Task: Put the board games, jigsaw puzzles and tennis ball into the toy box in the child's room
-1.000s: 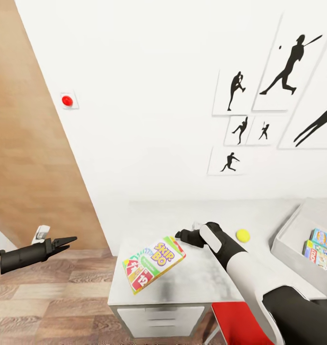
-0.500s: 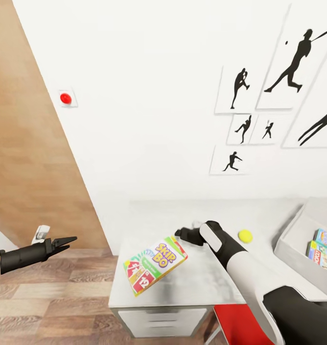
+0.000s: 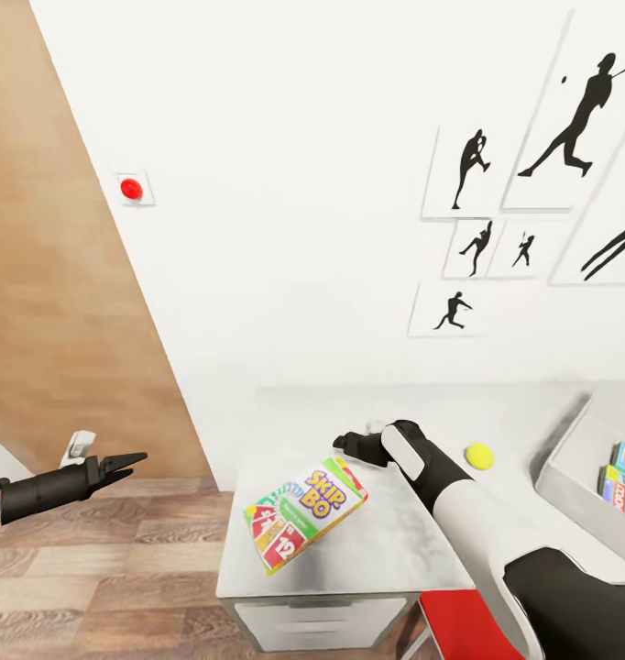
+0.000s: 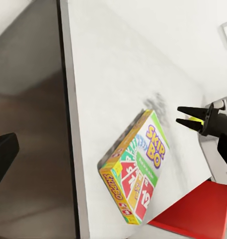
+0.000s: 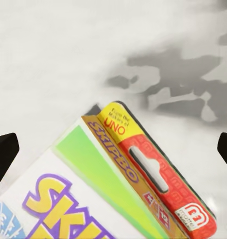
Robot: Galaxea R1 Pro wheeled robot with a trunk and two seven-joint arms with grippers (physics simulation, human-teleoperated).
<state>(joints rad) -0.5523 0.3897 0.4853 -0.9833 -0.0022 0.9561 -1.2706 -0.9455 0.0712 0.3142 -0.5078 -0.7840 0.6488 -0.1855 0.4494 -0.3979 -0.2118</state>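
The Skip-Bo board game lies flat near the left end of the light-grey table, a little askew. My right gripper hovers just past the box's far corner and is open; in the right wrist view its fingers stand wide at both sides of the box's red-and-yellow end. The tennis ball rests to the right of that arm. The toy box stands at the table's right end with board games inside. My left gripper hangs open over the floor, left of the table. The left wrist view looks at the Skip-Bo box and the right gripper.
A red chair stands under the table's front edge beside my right arm. White drawers sit below the top. Wood-plank floor spreads to the left. Baseball-player prints and a red button are on the white wall.
The whole head view has drifted, so table, ball and toy box sit further right in the picture. Both arms hold their pose and the Skip-Bo box stays put on the table.
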